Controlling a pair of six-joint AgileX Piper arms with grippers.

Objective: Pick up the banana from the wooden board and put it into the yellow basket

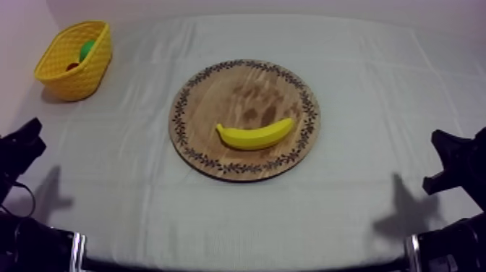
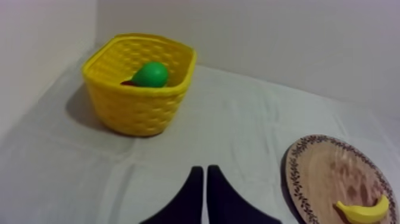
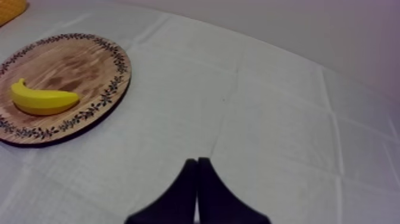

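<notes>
A yellow banana [image 1: 255,135] lies on the round wooden board [image 1: 239,90] with the patterned rim, at the table's middle. The yellow basket [image 1: 65,79] stands at the far left corner. My left gripper [image 1: 23,143] is moving above the table at the left edge, well short of the basket. Its fingers lie together as a narrow wedge [image 2: 205,171], facing the basket [image 2: 140,104], with the board [image 2: 333,173] and banana [image 2: 363,210] off to one side. My right gripper [image 1: 454,155] rests low at the right edge, shut on nothing [image 3: 197,161], with the banana [image 3: 43,99] on the board [image 3: 65,62] some way ahead.
Inside the basket lie a green pear [image 2: 150,74] and a small red fruit [image 2: 127,83], both also seen from above: pear [image 1: 87,49], red fruit [image 1: 72,66]. Bare grey-white cloth [image 1: 361,79] surrounds the board. A pale wall rises behind the table.
</notes>
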